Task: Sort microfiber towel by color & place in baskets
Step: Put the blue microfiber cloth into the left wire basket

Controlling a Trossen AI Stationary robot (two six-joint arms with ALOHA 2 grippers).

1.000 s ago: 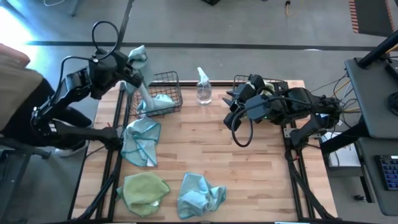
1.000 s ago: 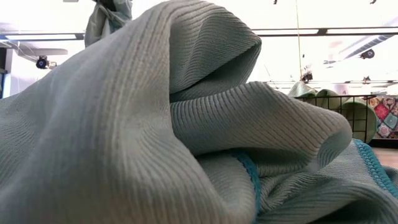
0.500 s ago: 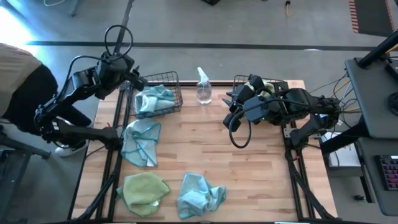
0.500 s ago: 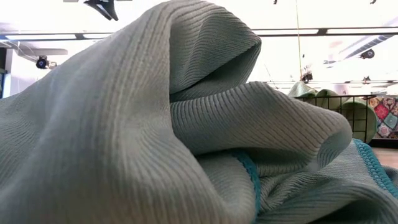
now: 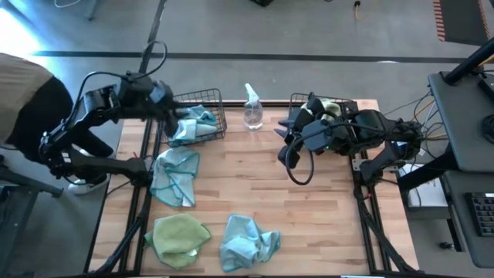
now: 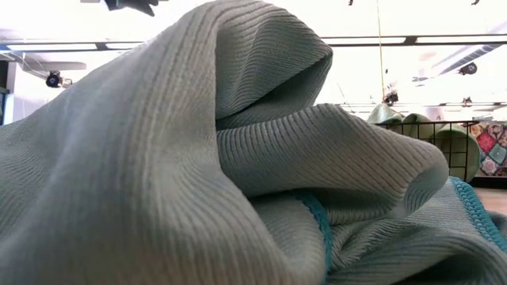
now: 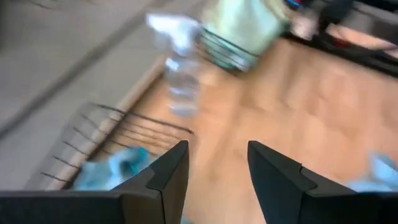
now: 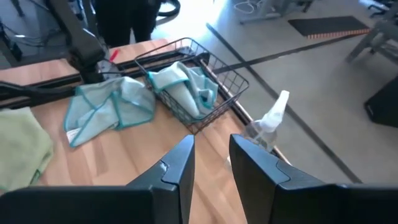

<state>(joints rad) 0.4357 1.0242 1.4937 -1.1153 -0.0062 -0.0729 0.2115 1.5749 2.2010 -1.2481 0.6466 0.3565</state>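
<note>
A light blue microfiber towel (image 5: 193, 123) lies crumpled inside the left black wire basket (image 5: 207, 96). My left gripper (image 7: 217, 146) stands open over that basket's left rim (image 5: 171, 110), with nothing between its fingers. On the table lie another light blue towel (image 5: 174, 176), a yellow-green one (image 5: 179, 238) and a third light blue one (image 5: 247, 241), which fills the low view (image 6: 238, 158). The right basket (image 5: 351, 102) holds a yellow-green towel (image 5: 330, 108). My right gripper (image 8: 211, 140) hovers open left of that basket (image 5: 289, 130), holding nothing.
A clear spray bottle (image 5: 252, 108) stands upright at the far edge between the two baskets. Black frame rails (image 5: 143, 177) run along the table's left side and along its right side (image 5: 363, 201). Bare wood (image 5: 262, 185) shows in the table's middle. A person (image 5: 23, 100) stands at far left.
My left gripper has let go of the light blue towel it held up over the left basket. The towel has fallen and now lies wholly inside the basket. The gripper has swung and sunk toward the basket's rim, its wrist turning.
</note>
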